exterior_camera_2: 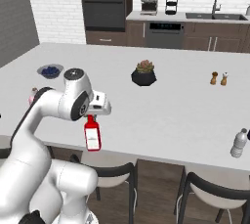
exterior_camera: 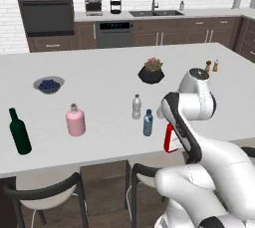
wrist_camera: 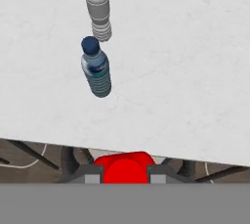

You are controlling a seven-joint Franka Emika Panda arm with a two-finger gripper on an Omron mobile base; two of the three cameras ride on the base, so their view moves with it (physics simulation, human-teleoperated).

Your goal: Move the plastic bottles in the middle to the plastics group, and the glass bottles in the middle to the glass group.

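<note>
At the near edge of the white table (exterior_camera: 99,67), the claw (exterior_camera_2: 91,119) holds the flat red glass bottle with a white label (exterior_camera_2: 92,136) by its neck, its fingers (wrist_camera: 92,174) closed on either side of the red top in the hand view. The bottle hangs upright right at the table's near rim, above the dark stools (exterior_camera_2: 215,189). In the left base view the red bottle shows partly behind the arm, to the right of the two small bottles.

The clear plastic bottle with a grey cap (exterior_camera: 136,106) stands upright in the middle of the table. The blue-tinted plastic bottle with a label (exterior_camera: 148,123) stands just beside it, nearer and slightly to the right. The two are close but apart.

To the left stands the squat pink bottle with a short neck and stopper (exterior_camera: 75,120), and further left, near the table's left end, the tall dark green wine bottle (exterior_camera: 19,132). Both are upright and well apart from the red bottle.

Farther back sit a grey bowl of blueberries (exterior_camera: 49,84) on the left, a dark pot with a succulent plant (exterior_camera: 151,71) near the middle, and two small brown shakers (exterior_camera: 211,65) on the right. Another clear plastic bottle (exterior_camera_2: 239,143) stands near the right end of the table.
</note>
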